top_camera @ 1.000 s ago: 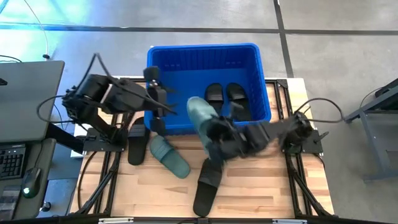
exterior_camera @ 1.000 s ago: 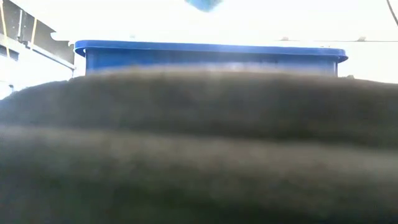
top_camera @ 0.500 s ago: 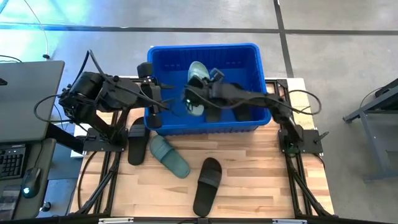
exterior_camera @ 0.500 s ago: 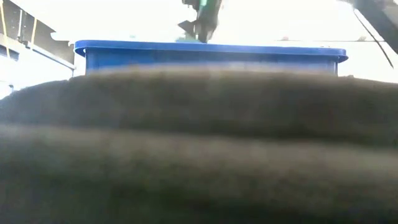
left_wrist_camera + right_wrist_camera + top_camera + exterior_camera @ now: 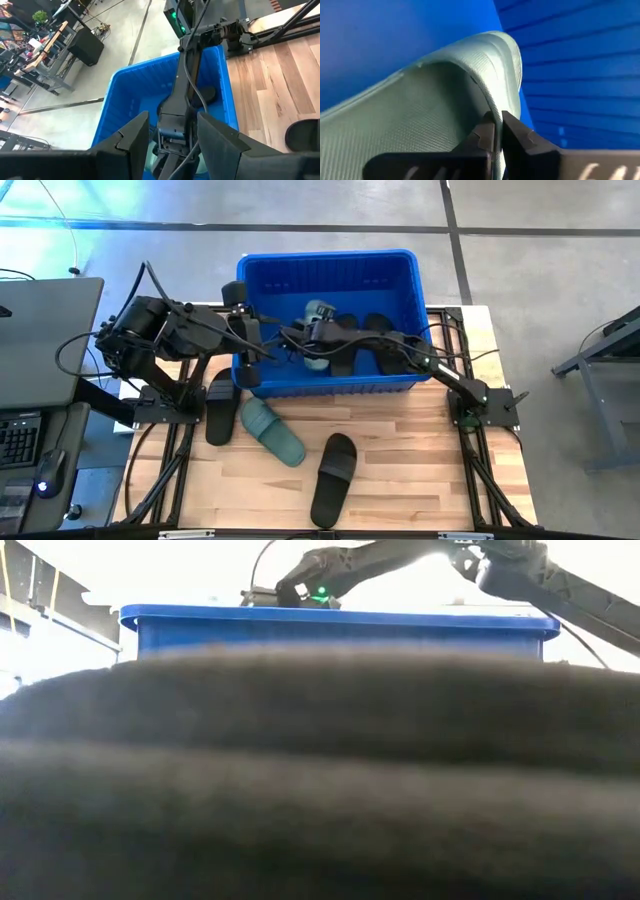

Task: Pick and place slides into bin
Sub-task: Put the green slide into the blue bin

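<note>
The blue bin (image 5: 330, 265) stands at the table's far middle and also shows in the low view (image 5: 340, 620). My right gripper (image 5: 308, 338) reaches into its left part, shut on a sage green slide (image 5: 318, 313), which also shows in the right wrist view (image 5: 420, 105). Two black slides (image 5: 372, 328) lie in the bin, partly under my right arm. On the table lie a black slide (image 5: 220, 405), a second green slide (image 5: 272, 430) and another black slide (image 5: 335, 478). My left gripper (image 5: 252, 340) is open and empty over the bin's left wall. My right gripper pinches a thin curved edge of the green slide (image 5: 492, 107) between its two fingertips (image 5: 517, 132); whether that edge is strap or sole I cannot tell. The arm reaches in from the table's right, slanting down. The slide sits inside the bin, and I cannot tell whether it touches the floor.
My right arm (image 5: 420, 360) stretches across the bin from its base at the right (image 5: 485, 405) and shows in the left wrist view (image 5: 185, 95). A black slide (image 5: 320, 780) close to the low camera blocks most of that view. Bare wood lies at the near right (image 5: 430, 470).
My right gripper has carried the green slide from above the bin's near wall, toward the far edge and over the rim, then down and left into the bin's left part. The arm has stretched out low across the bin. The slide has gone from held high to down inside the bin.
</note>
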`<state>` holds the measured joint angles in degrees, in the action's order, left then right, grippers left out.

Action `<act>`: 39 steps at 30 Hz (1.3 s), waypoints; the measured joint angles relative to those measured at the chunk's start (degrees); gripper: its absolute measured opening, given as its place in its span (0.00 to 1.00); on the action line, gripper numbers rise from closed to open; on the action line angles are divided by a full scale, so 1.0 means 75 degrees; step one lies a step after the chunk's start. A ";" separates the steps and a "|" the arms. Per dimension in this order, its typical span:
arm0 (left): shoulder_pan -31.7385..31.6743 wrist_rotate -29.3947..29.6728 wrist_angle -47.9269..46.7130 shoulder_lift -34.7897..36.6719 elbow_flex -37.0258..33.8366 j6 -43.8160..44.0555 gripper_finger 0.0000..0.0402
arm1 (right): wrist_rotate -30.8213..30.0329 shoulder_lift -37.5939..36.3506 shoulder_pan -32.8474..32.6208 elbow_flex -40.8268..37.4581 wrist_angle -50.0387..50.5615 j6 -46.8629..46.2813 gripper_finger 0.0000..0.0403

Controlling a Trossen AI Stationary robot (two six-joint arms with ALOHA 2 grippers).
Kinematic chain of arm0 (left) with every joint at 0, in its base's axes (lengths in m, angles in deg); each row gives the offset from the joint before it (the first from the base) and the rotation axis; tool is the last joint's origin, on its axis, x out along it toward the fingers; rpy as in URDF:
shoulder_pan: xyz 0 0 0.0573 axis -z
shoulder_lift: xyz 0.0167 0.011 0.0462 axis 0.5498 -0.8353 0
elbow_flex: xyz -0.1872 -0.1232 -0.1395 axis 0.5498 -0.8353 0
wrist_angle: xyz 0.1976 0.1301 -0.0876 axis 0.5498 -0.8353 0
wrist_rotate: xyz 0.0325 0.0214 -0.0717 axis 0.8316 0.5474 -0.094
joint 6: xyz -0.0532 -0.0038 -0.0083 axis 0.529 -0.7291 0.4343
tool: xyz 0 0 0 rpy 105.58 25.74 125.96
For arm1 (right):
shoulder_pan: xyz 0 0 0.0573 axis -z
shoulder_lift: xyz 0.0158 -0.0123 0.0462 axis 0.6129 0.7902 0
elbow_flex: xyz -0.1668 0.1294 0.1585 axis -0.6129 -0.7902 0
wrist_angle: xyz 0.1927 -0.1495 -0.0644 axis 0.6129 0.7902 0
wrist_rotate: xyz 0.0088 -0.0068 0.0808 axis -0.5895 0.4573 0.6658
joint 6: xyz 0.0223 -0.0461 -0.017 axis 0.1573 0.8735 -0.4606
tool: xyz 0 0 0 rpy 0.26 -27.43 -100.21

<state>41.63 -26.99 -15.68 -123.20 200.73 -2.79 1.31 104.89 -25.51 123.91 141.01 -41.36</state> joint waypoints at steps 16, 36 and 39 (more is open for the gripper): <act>0.0000 0.0399 -0.0525 0.0000 0.0000 0.0005 0.37 | 0.1781 0.0025 0.0005 0.0002 -0.0442 0.0280 0.30; 0.0000 -0.0575 -0.0933 0.0000 0.0000 0.0303 0.37 | -0.0375 -0.0463 -0.1223 0.0176 0.0432 0.1331 0.31; 0.0003 -0.1047 -0.1489 0.0000 0.0000 0.0472 0.37 | 0.0004 -0.0988 -0.1409 0.0218 0.1255 0.0360 0.31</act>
<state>41.65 -34.84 -26.84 -123.20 200.73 0.75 1.34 97.48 -36.08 125.54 150.42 -38.66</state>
